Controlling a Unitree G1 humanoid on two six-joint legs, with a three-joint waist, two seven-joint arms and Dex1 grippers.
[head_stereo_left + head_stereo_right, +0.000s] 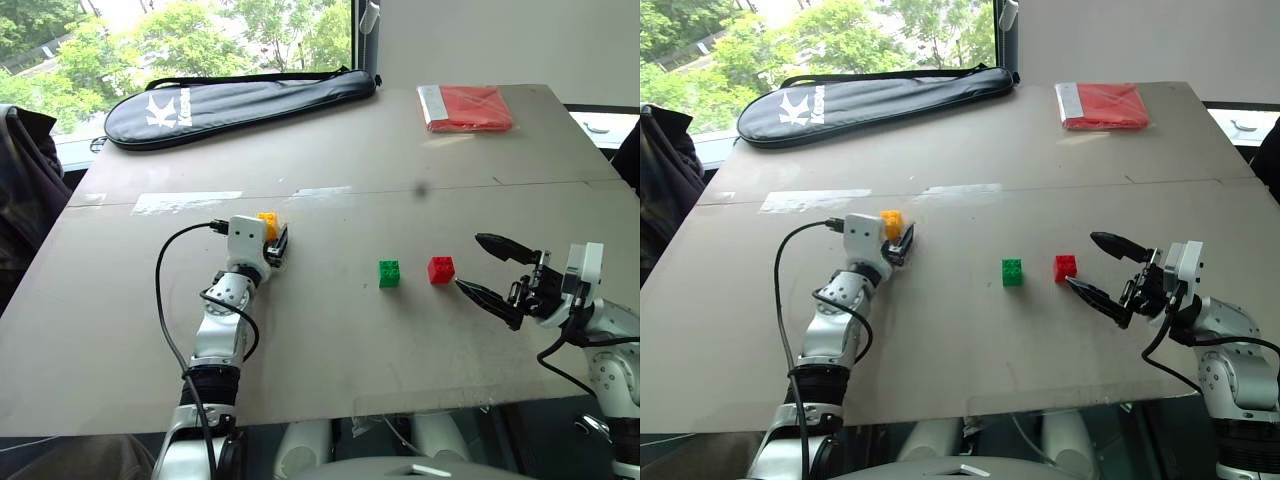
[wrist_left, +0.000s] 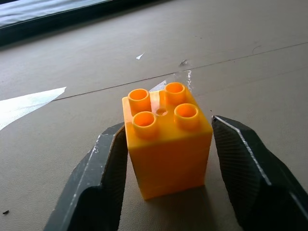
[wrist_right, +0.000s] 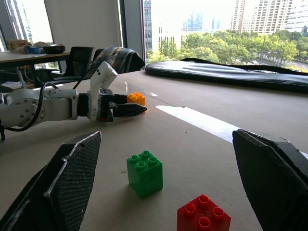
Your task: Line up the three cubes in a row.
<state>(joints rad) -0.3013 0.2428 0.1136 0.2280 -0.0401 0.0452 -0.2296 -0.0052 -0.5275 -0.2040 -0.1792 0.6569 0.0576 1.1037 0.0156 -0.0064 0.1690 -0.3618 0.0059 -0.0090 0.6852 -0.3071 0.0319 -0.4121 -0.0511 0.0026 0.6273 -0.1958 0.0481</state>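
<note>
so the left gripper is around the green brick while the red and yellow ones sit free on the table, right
Not quite: the left gripper is around the yellow brick, as the left wrist view shows. The green brick and the red brick sit free on the table.

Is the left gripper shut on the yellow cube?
Nearly: the left gripper brackets the upright yellow cube; one finger touches, a gap remains beside the other.

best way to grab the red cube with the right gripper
Grip the red cube by its two flat vertical side walls, below the studs. It stands upright with studs up, clear of the green cube. The open right gripper is already beside it, so come in level from that side.
</note>
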